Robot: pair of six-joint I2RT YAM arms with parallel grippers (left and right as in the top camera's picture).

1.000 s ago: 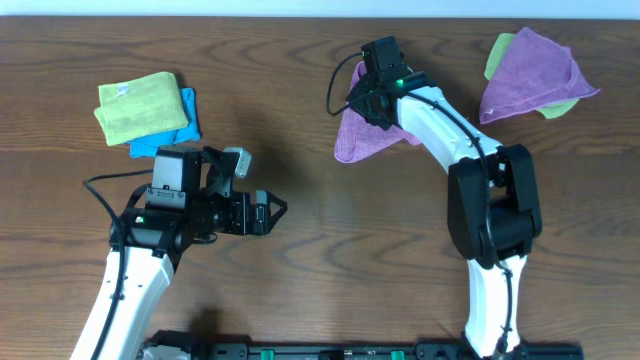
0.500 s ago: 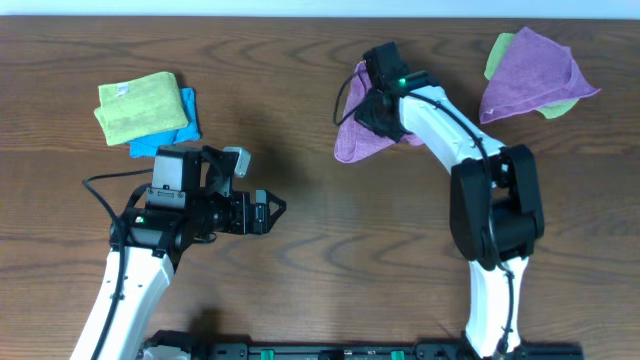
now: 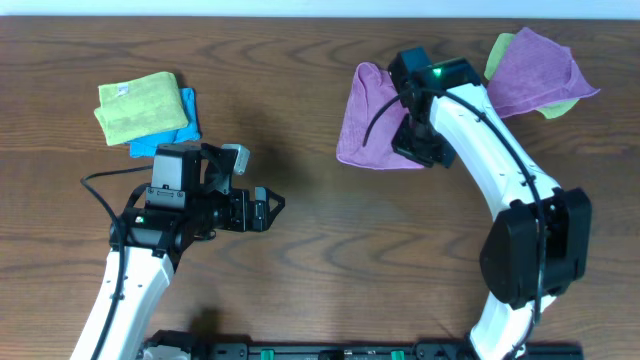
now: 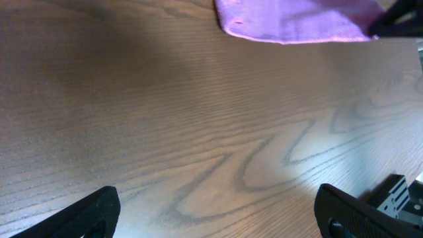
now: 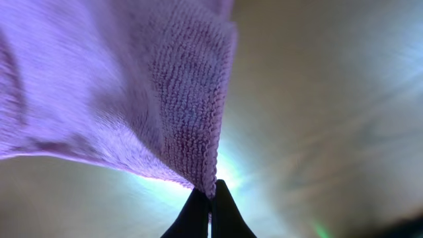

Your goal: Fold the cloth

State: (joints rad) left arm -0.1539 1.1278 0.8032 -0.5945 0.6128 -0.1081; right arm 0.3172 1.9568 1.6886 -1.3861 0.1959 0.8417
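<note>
Above the dark wooden table [image 3: 300,290], in the overhead view, the square pinkish-purple microfibre cloth [image 3: 368,115] is seen bunched against the right gripper [image 3: 420,148] and spread away to its left. The left gripper [image 3: 275,205] is held well apart from the cloth, released and empty. A folded yellow-green towel [image 3: 138,105] lies behind it on a blue cloth [image 3: 187,112]. A duller violet towel [image 3: 535,75] lies to the right of the right gripper.

In the left wrist view, black fingertips [image 4: 99,208] are shown wide apart over bare wood, with the cloth [image 4: 291,23] far ahead.

In the right wrist view, the fingers [image 5: 198,215] are clenched on the cloth's [image 5: 132,86] stitched edge.
</note>
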